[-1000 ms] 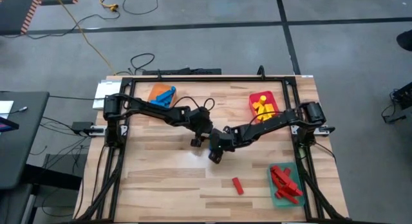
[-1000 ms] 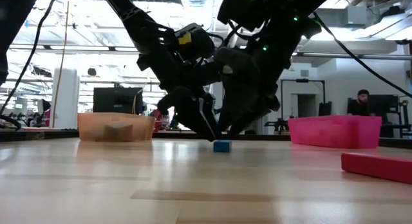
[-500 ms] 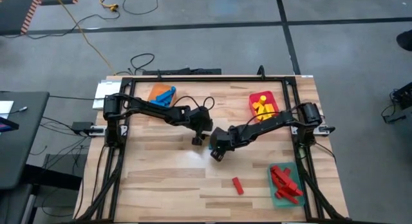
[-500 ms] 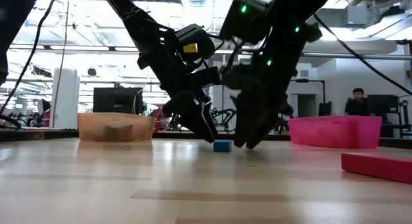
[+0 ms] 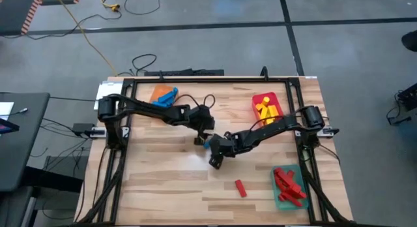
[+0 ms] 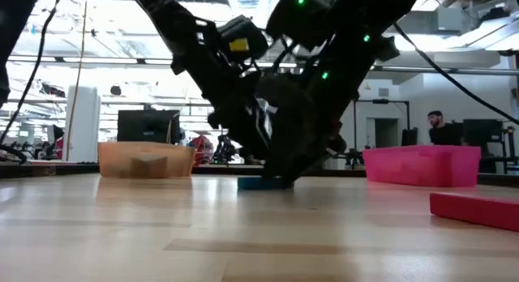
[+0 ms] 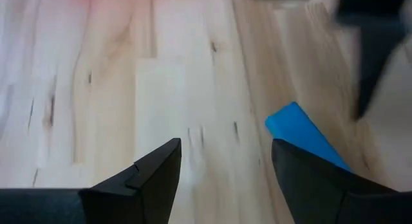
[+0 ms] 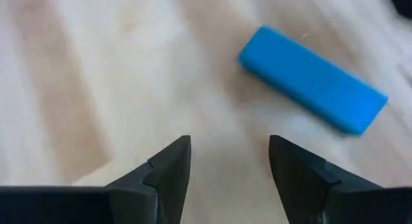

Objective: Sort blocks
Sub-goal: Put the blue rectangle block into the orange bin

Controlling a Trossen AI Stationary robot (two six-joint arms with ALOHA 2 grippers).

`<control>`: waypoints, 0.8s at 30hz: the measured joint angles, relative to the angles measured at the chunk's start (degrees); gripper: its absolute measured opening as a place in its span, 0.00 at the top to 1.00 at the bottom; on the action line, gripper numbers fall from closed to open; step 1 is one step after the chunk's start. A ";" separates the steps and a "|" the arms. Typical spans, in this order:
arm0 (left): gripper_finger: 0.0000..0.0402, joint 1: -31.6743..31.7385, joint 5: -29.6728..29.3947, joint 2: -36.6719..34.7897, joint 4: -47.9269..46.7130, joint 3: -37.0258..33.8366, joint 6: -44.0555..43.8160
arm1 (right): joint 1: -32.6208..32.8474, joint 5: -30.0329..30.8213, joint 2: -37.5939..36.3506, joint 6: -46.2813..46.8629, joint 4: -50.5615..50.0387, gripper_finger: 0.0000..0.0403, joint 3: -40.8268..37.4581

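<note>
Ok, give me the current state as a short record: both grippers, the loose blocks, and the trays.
left gripper: open, empty, mid-table beside the blue block
right gripper: open, empty, mid-table by the same block
blue block: flat on the table, between the two arms, not gripped
loose red block: on the table, near the green tray
orange tray: holds blue blocks
red tray: holds yellow blocks
green tray: holds red blocks
</note>
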 joint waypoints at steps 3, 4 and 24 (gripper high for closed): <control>0.41 -0.19 1.87 -1.09 -3.57 0.00 -2.29 | 0.86 -0.20 -3.27 0.81 -3.80 0.45 -0.02; 0.41 -0.61 2.79 -1.23 -5.00 -0.01 -3.24 | 1.10 -0.08 -4.25 0.97 -5.44 0.45 0.01; 0.41 -9.87 -10.72 3.14 -2.67 -0.66 -15.97 | 8.94 12.31 -16.06 5.49 -24.03 0.45 -0.04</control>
